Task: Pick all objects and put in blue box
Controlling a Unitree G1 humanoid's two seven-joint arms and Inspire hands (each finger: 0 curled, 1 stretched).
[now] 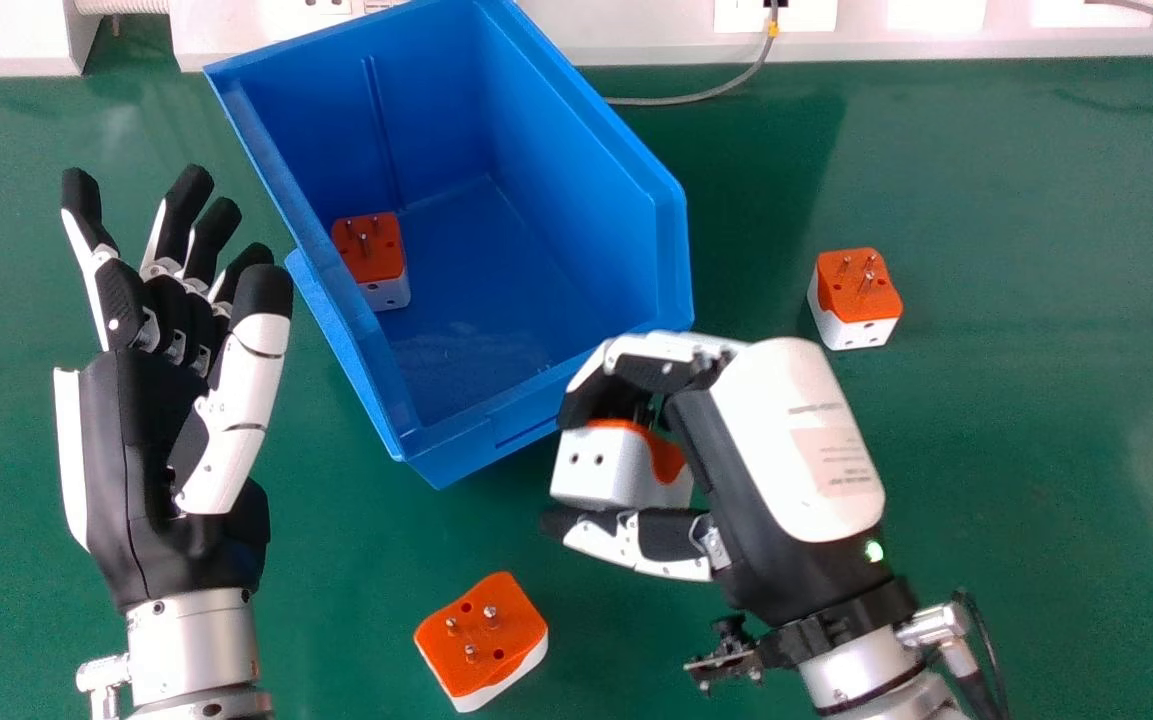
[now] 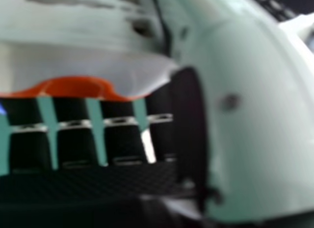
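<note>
My right hand, just off the blue box's near right corner, is curled round an orange and white adapter. In the right hand view that adapter lies against the fingers of my right hand, beside the thumb. Inside the blue box one adapter rests by the left wall, pins up. Another adapter sits on the table right of the box, and one more at the near middle. My left hand is open, palm facing right, left of the box.
The green table extends to both sides of the box. A grey cable runs behind the box, along a white ledge with sockets at the back.
</note>
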